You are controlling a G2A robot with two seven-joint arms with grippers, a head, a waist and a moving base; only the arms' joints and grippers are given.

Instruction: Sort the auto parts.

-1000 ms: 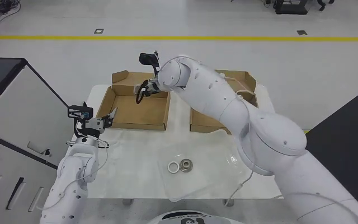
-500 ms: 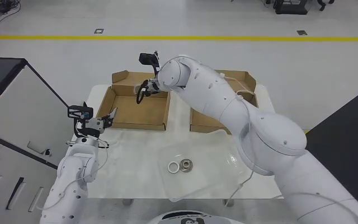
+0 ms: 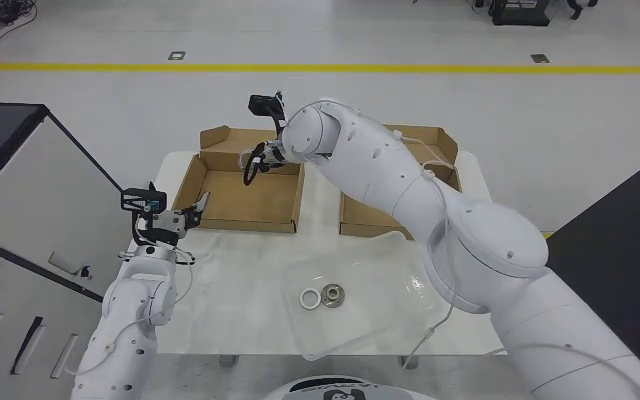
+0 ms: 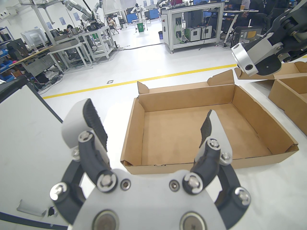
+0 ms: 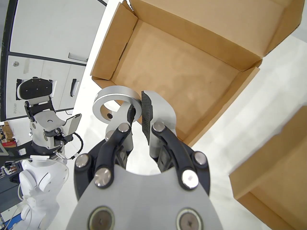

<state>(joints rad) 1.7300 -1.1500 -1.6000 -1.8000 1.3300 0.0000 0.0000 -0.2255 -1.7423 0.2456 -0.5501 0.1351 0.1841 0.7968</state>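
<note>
My right gripper [image 5: 138, 107] is shut on a silver metal ring [image 5: 115, 101], holding it by the rim above the empty left cardboard box [image 5: 191, 32]. From above, that gripper [image 3: 252, 163] hangs over the box's far side [image 3: 190, 180]. The left wrist view has the ring [image 4: 241, 57] in the air beyond the box [image 4: 184, 96]. My left gripper [image 4: 150, 123] is open with nothing between its fingers, hovering at the table's left edge beside the box [image 3: 197, 212]. A white ring [image 3: 311, 297] and a grey metal part [image 3: 333, 294] lie at the table's front.
A second cardboard box [image 3: 372, 222] stands to the right, partly under my right arm. The two loose parts rest on a clear plastic sheet [image 3: 350, 330]. A dark-edged cabinet [image 3: 40, 190] stands left of the table.
</note>
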